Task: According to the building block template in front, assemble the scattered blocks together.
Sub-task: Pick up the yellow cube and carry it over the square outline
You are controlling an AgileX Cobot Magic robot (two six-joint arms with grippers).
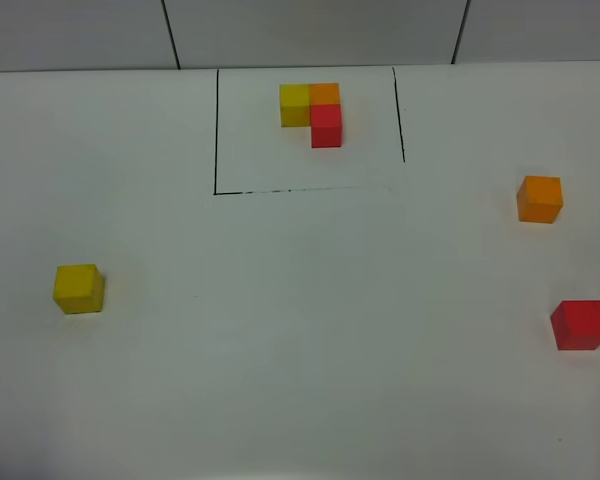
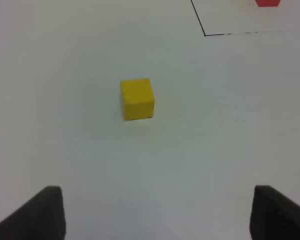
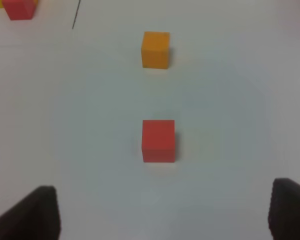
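Observation:
The building block template [image 1: 312, 112] is an L of yellow, orange and red cubes inside a thin black outline [image 1: 216, 130] at the far middle of the table. Three scattered blocks lie apart: yellow [image 1: 78, 288] at the left, orange [image 1: 539, 198] at the right, red [image 1: 579, 324] nearer at the right edge. Neither arm shows in the exterior high view. In the left wrist view my left gripper [image 2: 157, 212] is open, with the yellow block [image 2: 137, 98] well ahead of its fingers. My right gripper [image 3: 165, 215] is open too, the red block [image 3: 158, 140] ahead of it and the orange block [image 3: 155, 49] beyond.
The white table [image 1: 300, 330] runs back to a pale wall with dark seams [image 1: 170, 35]. A corner of the outline [image 2: 205, 34] and the template's red cube [image 2: 267, 2] show in the left wrist view; that cube [image 3: 19, 8] also appears in the right wrist view.

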